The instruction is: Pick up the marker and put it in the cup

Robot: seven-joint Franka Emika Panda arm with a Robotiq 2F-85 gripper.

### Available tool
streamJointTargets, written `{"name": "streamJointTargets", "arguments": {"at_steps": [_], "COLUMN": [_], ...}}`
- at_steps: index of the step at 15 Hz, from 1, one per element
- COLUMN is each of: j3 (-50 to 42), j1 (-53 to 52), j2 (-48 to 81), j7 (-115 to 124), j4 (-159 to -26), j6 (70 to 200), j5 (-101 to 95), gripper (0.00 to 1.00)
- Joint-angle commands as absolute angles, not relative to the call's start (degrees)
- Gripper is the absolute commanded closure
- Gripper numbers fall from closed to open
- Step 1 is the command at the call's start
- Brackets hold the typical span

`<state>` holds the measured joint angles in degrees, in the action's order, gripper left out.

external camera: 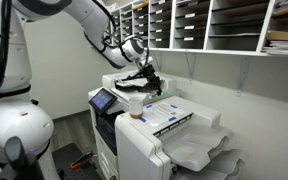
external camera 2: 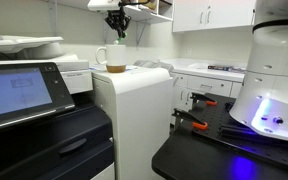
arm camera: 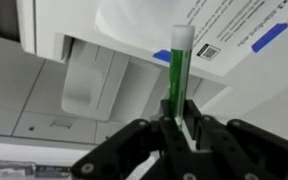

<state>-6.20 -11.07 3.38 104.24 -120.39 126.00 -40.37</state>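
My gripper [arm camera: 181, 128] is shut on a green marker [arm camera: 177, 72] with a whitish cap end. The marker sticks out straight from between the fingers. In both exterior views the gripper [external camera: 149, 80] [external camera 2: 118, 24] hangs above the printer top with the marker held at a slant. The cup [external camera 2: 116, 58], whitish with a tan-brown lower part and a handle, stands on the printer top just below the gripper; it also shows in an exterior view [external camera: 135, 104]. The cup is out of the wrist view.
A large white printer [external camera: 154, 135] carries papers [arm camera: 234, 35] on its top. Its touch panel [external camera 2: 14, 90] is at the near side. Wall shelves with pigeonholes [external camera: 204, 22] hang behind. A black table [external camera 2: 234, 150] holds the robot base [external camera 2: 274, 80].
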Motion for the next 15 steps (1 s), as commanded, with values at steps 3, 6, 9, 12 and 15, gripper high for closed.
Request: {"name": "streamJointTargets", "arguments": {"at_steps": [3, 6, 9, 12, 15], "j3": [1.9, 6.0, 9.0, 10.7, 11.9], "j1": [-9.8, -10.6, -11.6, -12.5, -13.9], "j2": [-2.0, 0.1, 2.8, 4.5, 7.4], "j7": [121.1, 128.0, 131.7, 132.8, 133.3], "j4": [-123.9, -122.8, -121.2, -120.0, -118.6], "j6": [113.9, 105.6, 100.1, 97.0, 93.4], "j5": [-54.7, -55.5, -54.2, -54.3, -54.1], "gripper": [0.95, 0.95, 0.95, 0.95, 0.95]}}
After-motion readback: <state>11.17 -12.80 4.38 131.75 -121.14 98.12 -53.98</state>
